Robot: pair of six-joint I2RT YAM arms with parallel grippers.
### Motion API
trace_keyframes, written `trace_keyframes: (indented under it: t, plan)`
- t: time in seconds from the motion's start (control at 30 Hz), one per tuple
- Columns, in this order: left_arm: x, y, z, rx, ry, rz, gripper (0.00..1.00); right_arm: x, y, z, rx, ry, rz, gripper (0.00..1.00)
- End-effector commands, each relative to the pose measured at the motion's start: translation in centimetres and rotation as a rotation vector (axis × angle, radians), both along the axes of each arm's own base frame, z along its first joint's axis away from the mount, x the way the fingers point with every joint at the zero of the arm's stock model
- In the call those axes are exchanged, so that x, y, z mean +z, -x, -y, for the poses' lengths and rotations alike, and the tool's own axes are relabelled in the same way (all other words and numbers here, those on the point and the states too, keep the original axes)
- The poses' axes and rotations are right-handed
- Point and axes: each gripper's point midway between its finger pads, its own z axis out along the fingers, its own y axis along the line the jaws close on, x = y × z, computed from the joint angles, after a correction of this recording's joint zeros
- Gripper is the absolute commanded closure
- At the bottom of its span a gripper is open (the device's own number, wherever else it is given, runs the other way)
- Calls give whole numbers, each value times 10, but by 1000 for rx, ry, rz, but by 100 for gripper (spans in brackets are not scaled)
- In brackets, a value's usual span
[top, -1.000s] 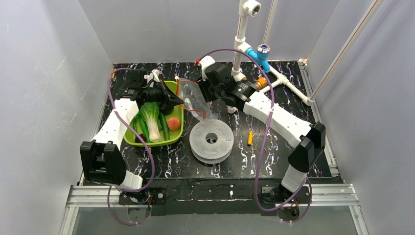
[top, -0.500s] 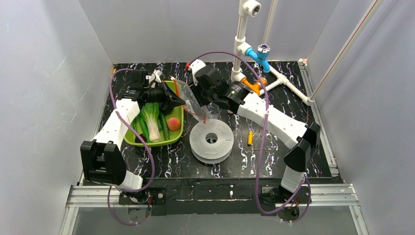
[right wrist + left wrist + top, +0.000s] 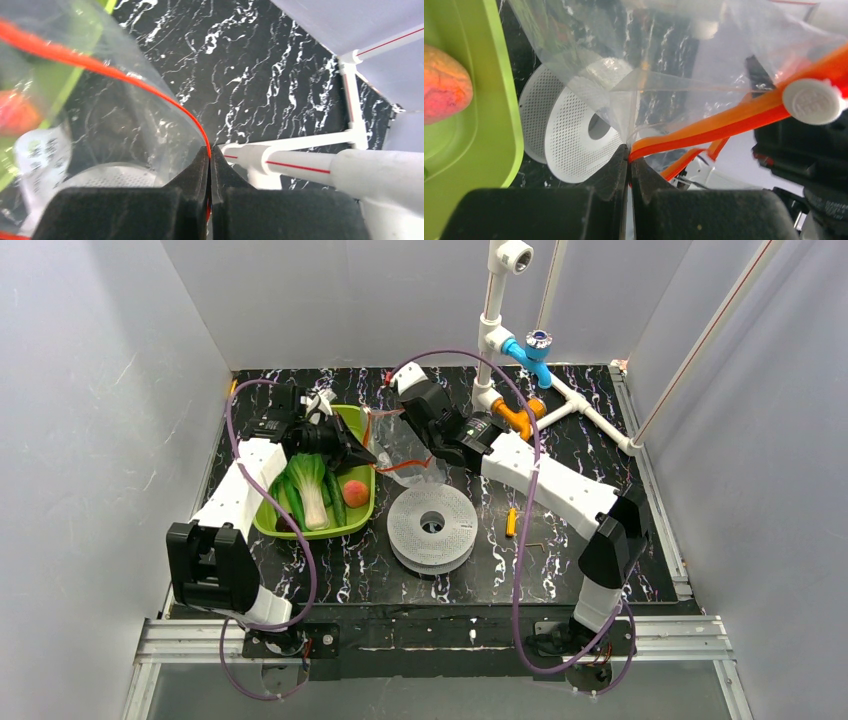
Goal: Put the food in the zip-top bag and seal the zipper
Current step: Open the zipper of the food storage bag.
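Note:
The clear zip-top bag (image 3: 405, 452) hangs between my two grippers, just right of the green tray (image 3: 262, 525). Its orange-red zipper (image 3: 724, 120) runs along the mouth. My left gripper (image 3: 629, 150) is shut on one end of the zipper, at the tray's right rim (image 3: 368, 454). My right gripper (image 3: 209, 150) is shut on the zipper's other side (image 3: 150, 87), behind the bag (image 3: 418, 440). The food lies in the tray: a white-and-green leafy stalk (image 3: 308, 485), an orange-red round fruit (image 3: 354, 492) and long green pieces (image 3: 336, 508). The fruit (image 3: 444, 85) also shows in the left wrist view.
A white perforated disc (image 3: 432, 525) sits just in front of the bag. A white pipe frame (image 3: 590, 415) with a blue valve (image 3: 530, 348) and an orange fitting (image 3: 515, 420) stands at the back right. A small yellow-orange stick (image 3: 511, 522) lies right of the disc. Grey walls close three sides.
My right gripper has barely moved but has closed on the bag's zipper edge. The left gripper has kept its hold, barely moving.

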Motion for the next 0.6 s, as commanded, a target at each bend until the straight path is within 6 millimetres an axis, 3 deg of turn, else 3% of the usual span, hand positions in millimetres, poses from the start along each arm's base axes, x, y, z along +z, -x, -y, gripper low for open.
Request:
trace_keyframes:
  t: [0.0, 0.13, 0.37, 0.57]
  plan:
    - [-5, 22, 1, -95, 20, -48, 100, 45, -16, 20, -43, -36, 145, 99]
    - [-6, 24, -7, -87, -41, -27, 100, 39, -23, 32, -74, 8, 154, 99]
    - [-17, 29, -9, -109, -64, -66, 100, 44, -14, 32, -45, -67, 138, 99]
    - [10, 27, 14, -139, 118, -50, 99, 33, -2, 15, 16, -133, 49, 99]
